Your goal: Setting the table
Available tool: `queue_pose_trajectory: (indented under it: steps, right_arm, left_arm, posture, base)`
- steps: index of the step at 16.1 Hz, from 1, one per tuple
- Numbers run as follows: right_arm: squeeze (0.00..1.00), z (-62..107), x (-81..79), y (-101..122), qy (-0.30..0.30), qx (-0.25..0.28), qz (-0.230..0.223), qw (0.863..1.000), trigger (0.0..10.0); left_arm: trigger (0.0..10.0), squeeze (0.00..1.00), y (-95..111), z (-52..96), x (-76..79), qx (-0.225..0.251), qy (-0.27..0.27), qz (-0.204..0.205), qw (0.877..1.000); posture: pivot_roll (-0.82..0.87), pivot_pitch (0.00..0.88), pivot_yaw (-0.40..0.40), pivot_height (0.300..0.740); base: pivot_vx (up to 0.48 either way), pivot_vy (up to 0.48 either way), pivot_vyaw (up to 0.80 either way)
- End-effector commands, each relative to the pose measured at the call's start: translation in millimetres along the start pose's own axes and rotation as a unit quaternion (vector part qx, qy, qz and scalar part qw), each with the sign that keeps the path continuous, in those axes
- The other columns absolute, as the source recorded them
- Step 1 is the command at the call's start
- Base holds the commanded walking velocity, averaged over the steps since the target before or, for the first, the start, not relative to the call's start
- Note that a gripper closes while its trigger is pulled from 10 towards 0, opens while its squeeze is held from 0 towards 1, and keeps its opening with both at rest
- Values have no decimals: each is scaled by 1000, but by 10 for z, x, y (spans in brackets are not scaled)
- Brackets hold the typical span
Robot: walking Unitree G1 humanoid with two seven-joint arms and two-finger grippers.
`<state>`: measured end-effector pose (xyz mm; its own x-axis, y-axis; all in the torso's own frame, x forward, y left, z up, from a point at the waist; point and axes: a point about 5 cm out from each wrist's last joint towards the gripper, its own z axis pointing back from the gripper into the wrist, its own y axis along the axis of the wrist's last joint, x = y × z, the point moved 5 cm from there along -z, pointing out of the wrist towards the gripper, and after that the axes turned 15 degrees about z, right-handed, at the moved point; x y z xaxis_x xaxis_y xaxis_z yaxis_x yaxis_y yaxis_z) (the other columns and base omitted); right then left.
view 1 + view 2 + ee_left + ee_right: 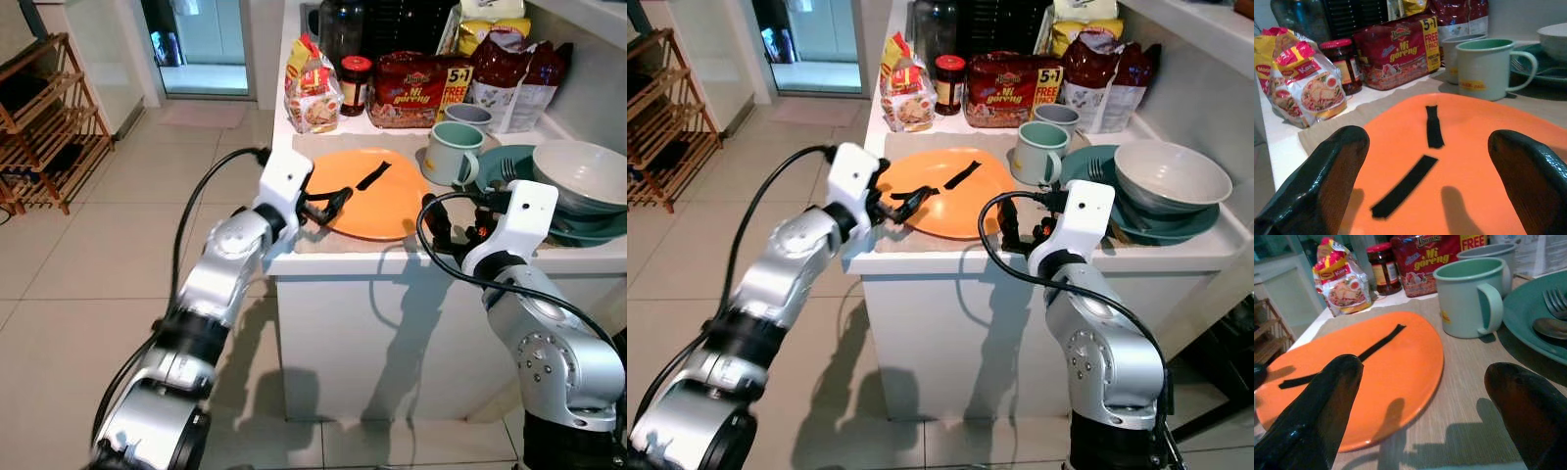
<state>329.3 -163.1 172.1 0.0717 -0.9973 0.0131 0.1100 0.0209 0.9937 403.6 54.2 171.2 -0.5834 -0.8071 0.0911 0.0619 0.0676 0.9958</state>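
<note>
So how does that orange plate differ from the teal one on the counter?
The orange plate lies bare on the beige mat, marked only by black strips; the teal plate carries a large pale bowl and cutlery. The orange plate sits near the counter's front edge between both open grippers, left gripper and right gripper; the teal plate sits further right. Both lie flat.

Mug (452, 152) right of plate (367, 196)
</note>
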Motion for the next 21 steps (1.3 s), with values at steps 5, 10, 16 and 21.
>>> queue_pose_trajectory:
  steps: [5, 10, 16, 21]
  right_arm:
    - [0, -31, 28, 95, 3, 3, -3, 1000, 10000]
    - [0, -62, 27, 128, 6, 5, -6, 1000, 10000]
    - [0, -169, 59, 114, 6, -7, -26, 1000, 10000]
    - [0, -354, 198, 108, 4, -16, -24, 1000, 10000]
  left_arm:
    - [10000, 0, -132, -76, -214, -24, 45, -18, 999]
    - [10000, 0, -234, -33, -345, -37, 78, -10, 996]
    - [10000, 0, -499, -7, -233, -85, 40, 5, 996]
    - [10000, 0, -674, 38, -142, -117, 6, 0, 993]
  posture:
    - [-27, 0, -22, 740]
    - [-24, 0, -31, 740]
    - [-14, 0, -35, 740]
    - [-13, 0, -32, 740]
  base:
    - [0, 0, 0]
    - [0, 0, 0]
    - [0, 0, 0]
    - [0, 0, 0]
